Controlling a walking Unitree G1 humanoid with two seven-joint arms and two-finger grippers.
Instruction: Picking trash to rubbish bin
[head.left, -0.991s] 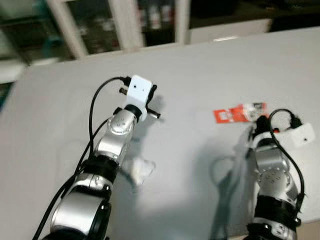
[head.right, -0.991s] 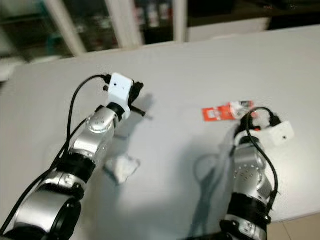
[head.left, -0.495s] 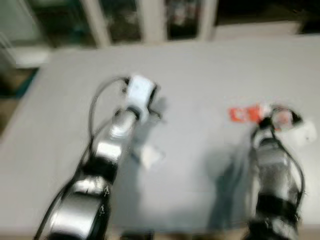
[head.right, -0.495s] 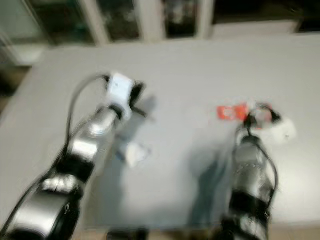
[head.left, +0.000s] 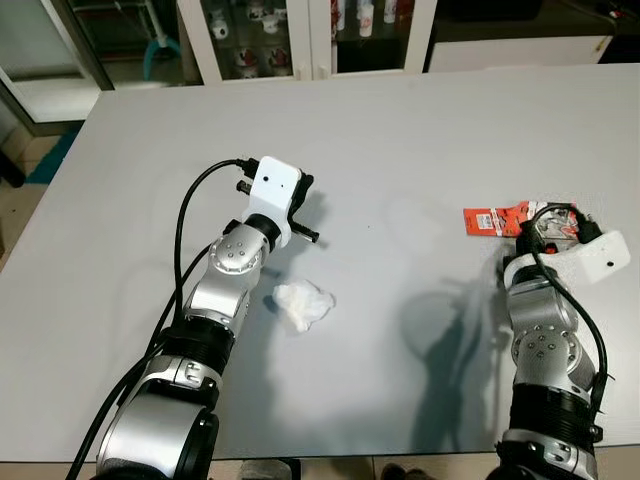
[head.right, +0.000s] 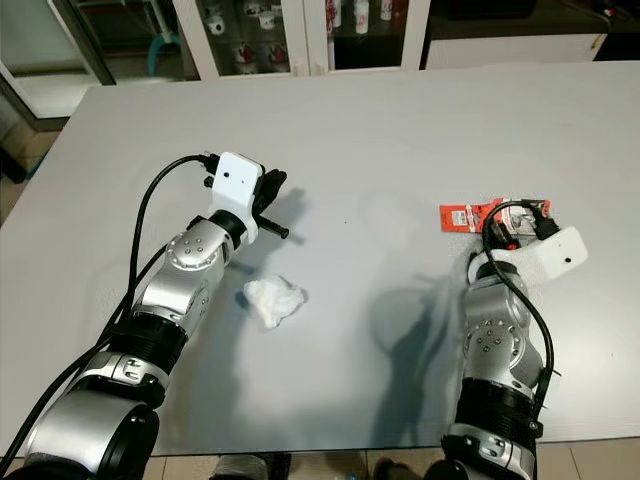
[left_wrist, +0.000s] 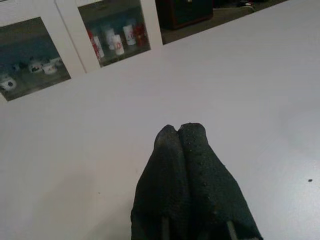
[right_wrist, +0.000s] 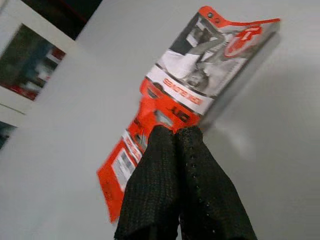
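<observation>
A red and orange wrapper packet (head.left: 497, 217) lies on the grey table (head.left: 420, 120) at the right. My right gripper (right_wrist: 175, 131) is shut, its tips at the packet's (right_wrist: 200, 75) near edge, and the packet's far side stands slightly off the table. A crumpled white tissue (head.left: 303, 304) rests near the table's middle, beside my left forearm. My left gripper (head.left: 308, 212) hovers beyond the tissue, and its fingers (left_wrist: 192, 137) are pressed together with nothing between them.
A glass-fronted cabinet (head.left: 300, 40) with cups stands behind the table's far edge. The floor shows past the table's left edge (head.left: 45, 190). The table's near edge runs just below my arms.
The whole picture has shifted and sharpened after a blur, so the camera moved. Both grippers have shifted relative to the packet and the tissue.
</observation>
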